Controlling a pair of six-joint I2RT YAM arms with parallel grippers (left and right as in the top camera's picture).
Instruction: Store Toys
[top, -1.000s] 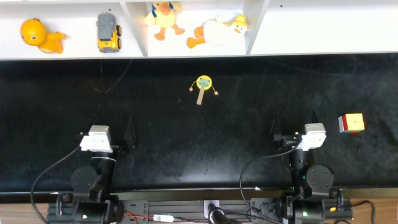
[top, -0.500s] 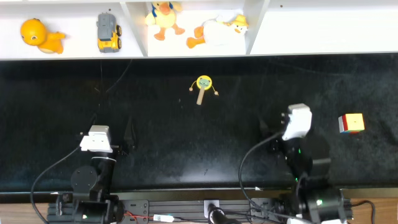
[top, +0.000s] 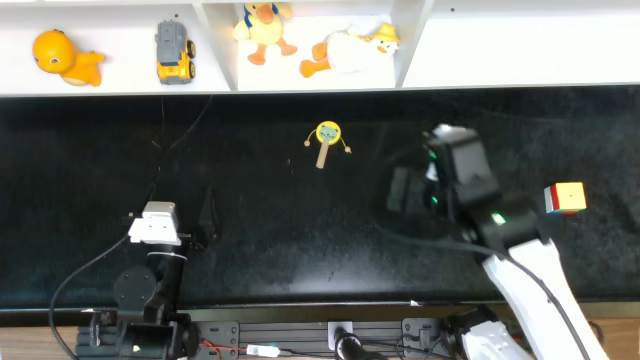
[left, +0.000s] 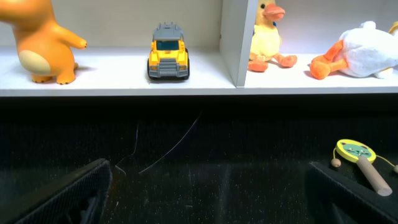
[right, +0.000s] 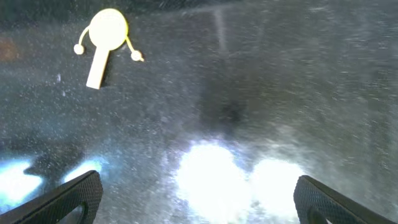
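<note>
Right gripper (right: 199, 198) spread wide, I hover over the black mat (top: 250, 220), the yellow rattle (top: 327, 134) lying on it nearby and the cube (top: 565, 197) well apart at the mat's right side. My left gripper (left: 211, 193), fingers likewise apart, sits low facing the shelf (top: 520, 60), where a truck (left: 167, 52) stands.

Black tabletop (top: 250, 230) meets a white partitioned shelf (top: 500, 50).

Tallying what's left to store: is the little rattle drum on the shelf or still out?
Out: the rattle drum lies flat on the black table, in front of the white shelf, not in any compartment.
</note>
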